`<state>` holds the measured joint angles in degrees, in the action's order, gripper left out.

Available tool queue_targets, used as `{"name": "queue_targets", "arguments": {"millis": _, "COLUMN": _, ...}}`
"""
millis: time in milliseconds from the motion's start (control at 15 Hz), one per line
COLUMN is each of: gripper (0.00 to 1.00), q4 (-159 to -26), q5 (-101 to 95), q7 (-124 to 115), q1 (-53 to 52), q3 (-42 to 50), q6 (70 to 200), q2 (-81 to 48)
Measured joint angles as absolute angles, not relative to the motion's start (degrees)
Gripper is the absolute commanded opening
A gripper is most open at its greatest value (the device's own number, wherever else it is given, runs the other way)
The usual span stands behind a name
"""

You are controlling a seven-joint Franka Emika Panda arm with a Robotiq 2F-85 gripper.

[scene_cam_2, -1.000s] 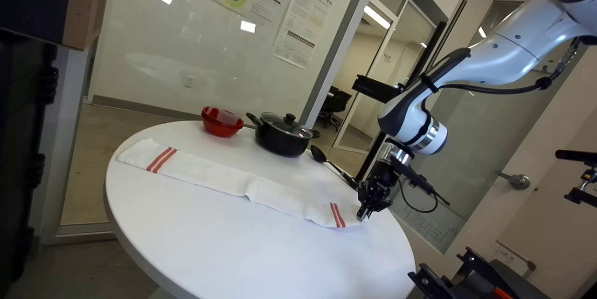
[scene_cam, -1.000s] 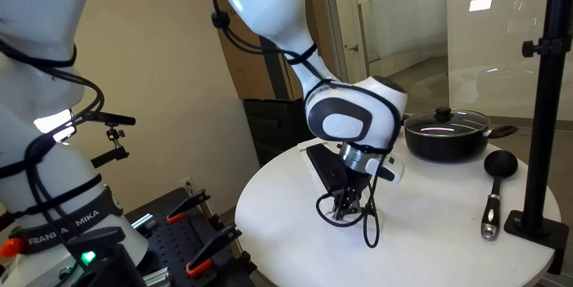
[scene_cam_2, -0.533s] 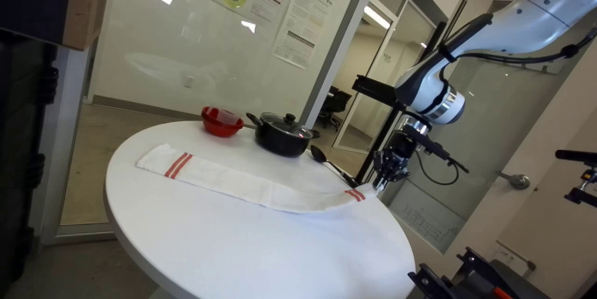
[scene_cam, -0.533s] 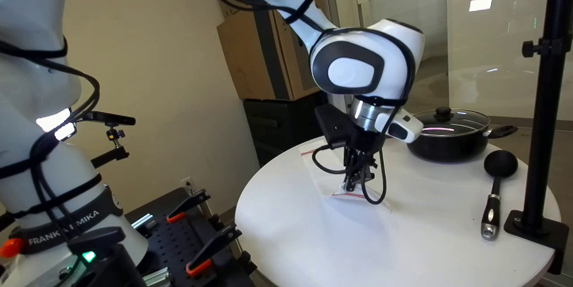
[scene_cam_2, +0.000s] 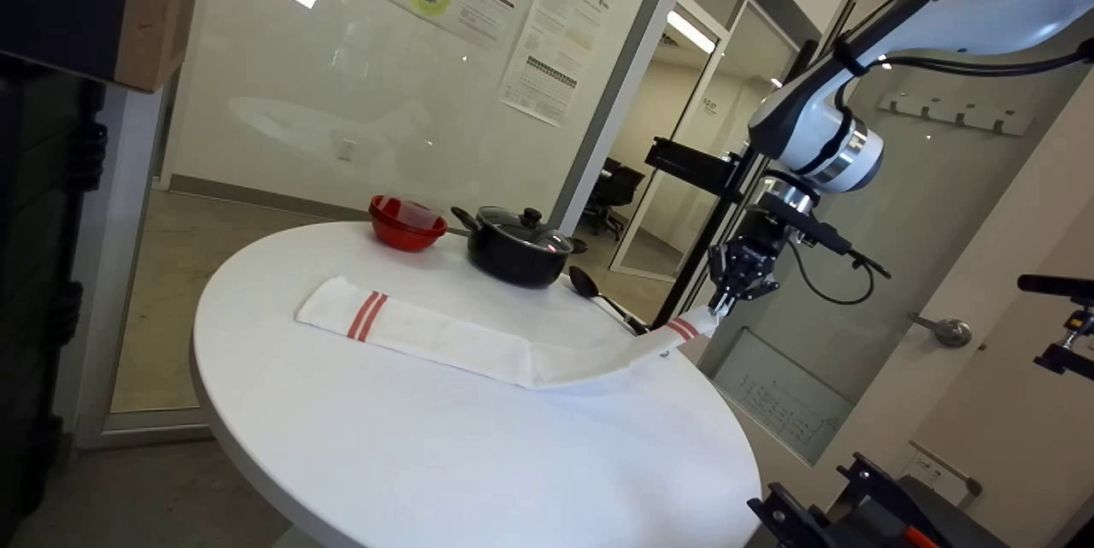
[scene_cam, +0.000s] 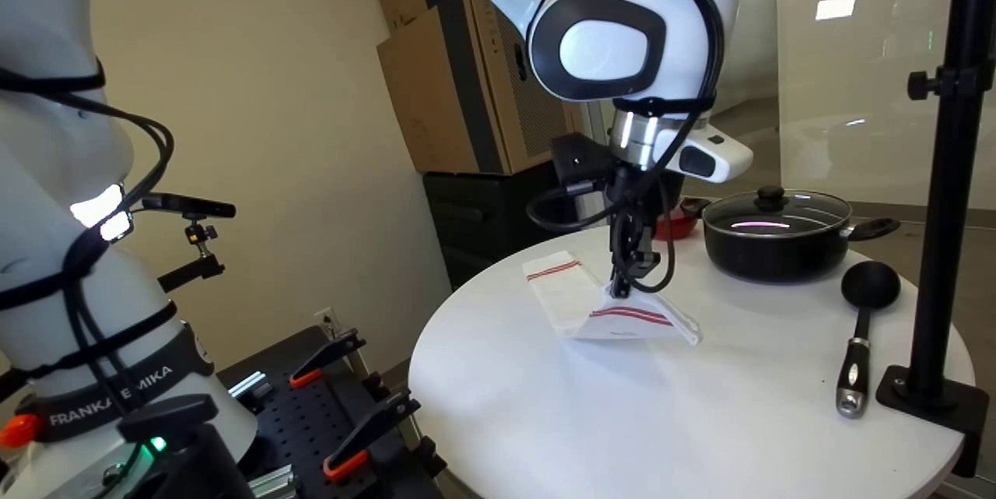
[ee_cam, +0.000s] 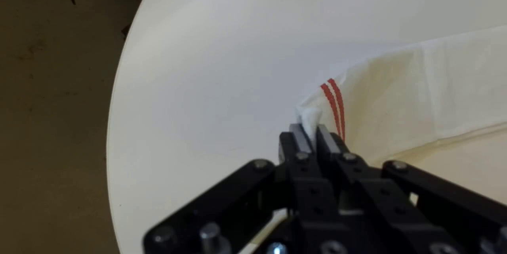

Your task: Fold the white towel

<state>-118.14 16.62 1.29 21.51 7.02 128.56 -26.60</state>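
One end of the white towel point(scene_cam_2: 500, 357) is off the table point(scene_cam_2: 479, 462), clenched in the jaws toward the table's two o'clock in an exterior view, while the rest lies as a narrow strip reaching toward ten o'clock. That narrowness suggests that lengthwise folding is already done, and the crosswise fold seems only begun, for the raised end is not yet over the other half. What probably remains is to carry it across toward ten o'clock, lay it down with edges matched, and let go.
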Motion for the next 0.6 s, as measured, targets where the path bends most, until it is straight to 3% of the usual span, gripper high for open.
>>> {"name": "queue_targets", "arguments": {"millis": 600, "gripper": 0.02, "q4": -124.1, "q5": 16.8, "q7": 1.2, "q1": 21.8, "q3": 12.4, "q6": 128.0, "q2": -15.4}}
